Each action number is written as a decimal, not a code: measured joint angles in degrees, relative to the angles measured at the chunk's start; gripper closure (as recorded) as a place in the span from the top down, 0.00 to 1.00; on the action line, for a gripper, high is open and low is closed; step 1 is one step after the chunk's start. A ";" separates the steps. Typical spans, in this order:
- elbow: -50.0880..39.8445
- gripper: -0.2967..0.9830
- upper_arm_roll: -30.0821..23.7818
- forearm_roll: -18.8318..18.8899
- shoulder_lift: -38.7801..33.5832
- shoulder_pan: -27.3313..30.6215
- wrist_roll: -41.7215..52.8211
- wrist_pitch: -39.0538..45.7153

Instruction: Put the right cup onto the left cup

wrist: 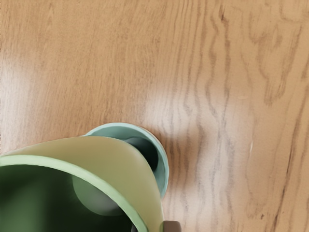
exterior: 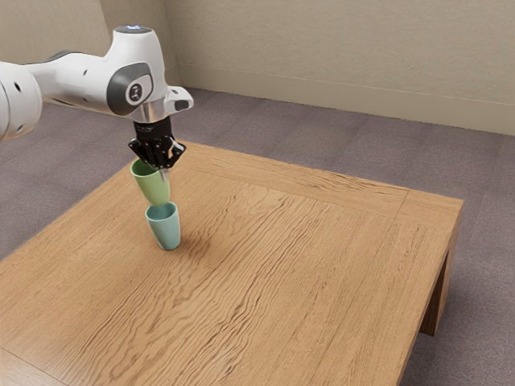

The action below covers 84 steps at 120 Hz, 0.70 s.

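We are grasping the pale green, tapering plastic-looking cup (exterior: pixel 154 187) by its wall, our black fingers (exterior: pixel 164 173) closing on it near the rim, one inside and one outside. We are holding it above the tabletop (exterior: pixel 265 265), its open mouth facing upward. Just beneath it, the light teal, tapering cup (exterior: pixel 166 229) is standing upright on the wood, mouth open too. In the exterior view, the green cup's base is meeting the teal cup's far rim; in the wrist view, its side is covering part of the teal opening. We cannot tell whether the two cups are touching. Our white arm (exterior: pixel 76 74) is reaching in from the exterior view's left.
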 joint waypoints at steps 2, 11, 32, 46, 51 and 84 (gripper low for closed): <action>-0.03 0.16 0.00 0.00 -0.01 0.04 0.00 0.03; -0.46 0.16 0.00 -0.03 -0.08 0.05 -0.02 0.14; -1.85 0.16 0.00 -0.09 -0.28 0.12 -0.05 0.82; -2.92 0.16 0.05 -0.12 -0.99 0.12 -0.07 1.46; -3.11 0.16 0.05 -0.13 -1.13 0.12 -0.07 1.64; -3.06 0.16 0.02 -0.07 -0.64 0.20 -0.09 2.24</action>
